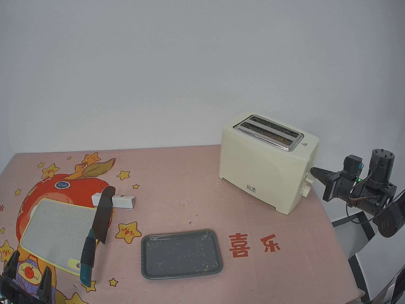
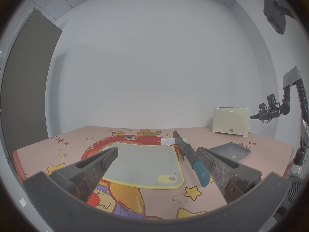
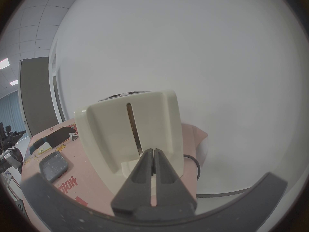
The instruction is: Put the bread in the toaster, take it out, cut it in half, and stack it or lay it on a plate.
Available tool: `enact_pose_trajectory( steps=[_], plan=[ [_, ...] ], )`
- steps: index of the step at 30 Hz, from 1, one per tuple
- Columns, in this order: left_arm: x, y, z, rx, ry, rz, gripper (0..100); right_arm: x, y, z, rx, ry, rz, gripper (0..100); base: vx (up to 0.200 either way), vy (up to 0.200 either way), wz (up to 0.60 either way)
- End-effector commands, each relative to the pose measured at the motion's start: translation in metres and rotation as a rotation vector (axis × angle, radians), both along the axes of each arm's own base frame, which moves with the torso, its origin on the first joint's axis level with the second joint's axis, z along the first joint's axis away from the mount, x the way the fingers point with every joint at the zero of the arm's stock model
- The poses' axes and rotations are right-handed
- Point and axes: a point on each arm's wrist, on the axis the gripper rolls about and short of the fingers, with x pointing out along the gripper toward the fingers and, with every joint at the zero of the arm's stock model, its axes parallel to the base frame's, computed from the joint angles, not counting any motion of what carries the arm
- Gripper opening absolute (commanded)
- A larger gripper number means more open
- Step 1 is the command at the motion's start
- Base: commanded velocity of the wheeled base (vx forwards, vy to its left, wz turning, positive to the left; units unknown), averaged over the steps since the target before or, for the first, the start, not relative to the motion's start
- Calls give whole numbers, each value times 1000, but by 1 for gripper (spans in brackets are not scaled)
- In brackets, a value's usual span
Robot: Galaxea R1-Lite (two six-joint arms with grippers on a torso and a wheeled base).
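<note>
The cream toaster [image 1: 270, 165] stands at the table's back right, and its two top slots [image 1: 270, 132] look dark inside. Its side lever [image 3: 135, 166] sits at the low end of its slot. My right gripper [image 3: 153, 152] is shut, with nothing between its fingers, and its tips are right at that lever. It is beside the toaster's right end [image 1: 317, 173]. My left gripper [image 2: 157, 160] is open near the table's front left corner [image 1: 27, 271], in front of the cutting board [image 1: 55, 229]. A grey plate [image 1: 181, 254] lies at the front middle.
A knife [image 1: 98, 226] with a teal handle and a black blade lies along the cutting board's right edge, with its blade propped on a small white rest [image 1: 120, 200]. Crumbs dot the pink tablecloth. The toaster's cord [image 3: 193, 168] runs off the table's far edge.
</note>
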Motion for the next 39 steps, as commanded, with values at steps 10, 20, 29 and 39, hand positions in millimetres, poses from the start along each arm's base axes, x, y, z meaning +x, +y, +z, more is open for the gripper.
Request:
enact_pose_trajectory(
  steps=[10,20,29,39],
  plan=[
    [0,0,-5,-1,1,0,100,-9,1,26,21,-97,6,0,0,0,0],
    [0,0,-5,-1,1,0,100,-30,-1,59,31,-231,14,0,0,0,0],
    [0,0,-5,-1,1,0,100,-42,-3,29,-114,-169,51,0,0,0,0],
    [0,0,-5,2,2,-4,100,-45,-4,33,-113,-192,50,0,0,0,0]
  ],
)
